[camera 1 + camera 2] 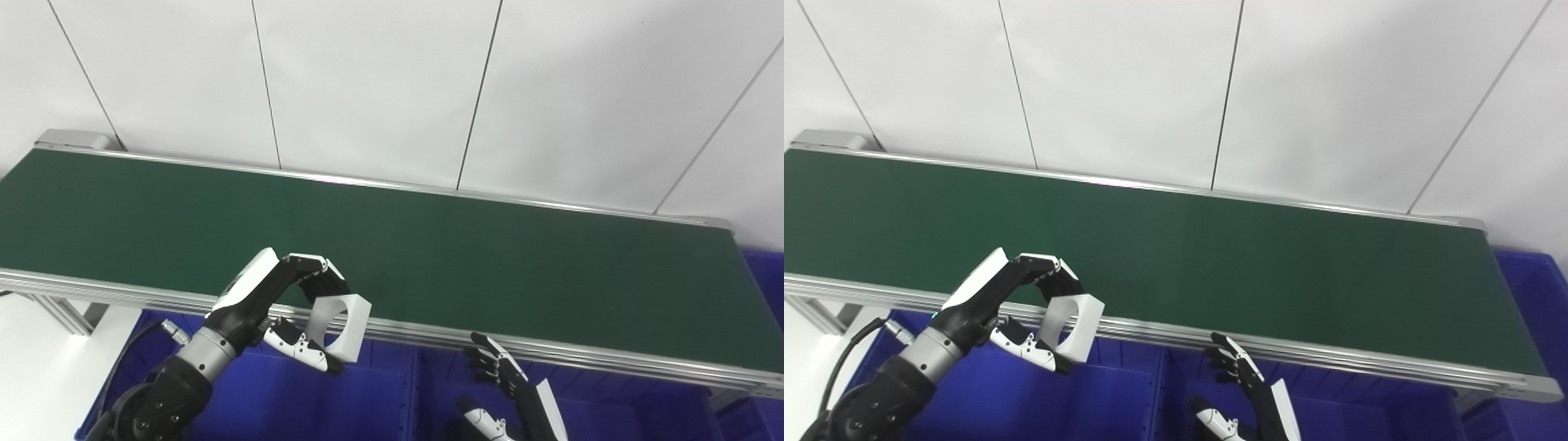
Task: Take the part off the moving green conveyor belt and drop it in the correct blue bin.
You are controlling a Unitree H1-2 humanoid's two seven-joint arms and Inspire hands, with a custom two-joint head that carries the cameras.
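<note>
Left eye view: long dark green conveyor belt (392,245) with aluminium side rails runs across the frame, white panelled wall (380,86) behind it. Left hand (288,306), black and white, grips a white plastic block part (339,326) between fingers above and thumb below. Part is a squarish block with a large round bore through its face, matte, clean edges. It hangs at the belt's near rail, over the left blue plastic bin (294,398) below the rail. Right hand (499,383) is low, just under the near rail, fingers spread, holding nothing, above the neighbouring blue bin (612,416).

Right eye view: same layout. Part (1070,327) clasped in left hand (1020,306), overlapping the belt's (1176,245) near rail. Right hand (1240,386) unclenched and empty. Another blue bin (1534,288) shows past the belt's right end.
</note>
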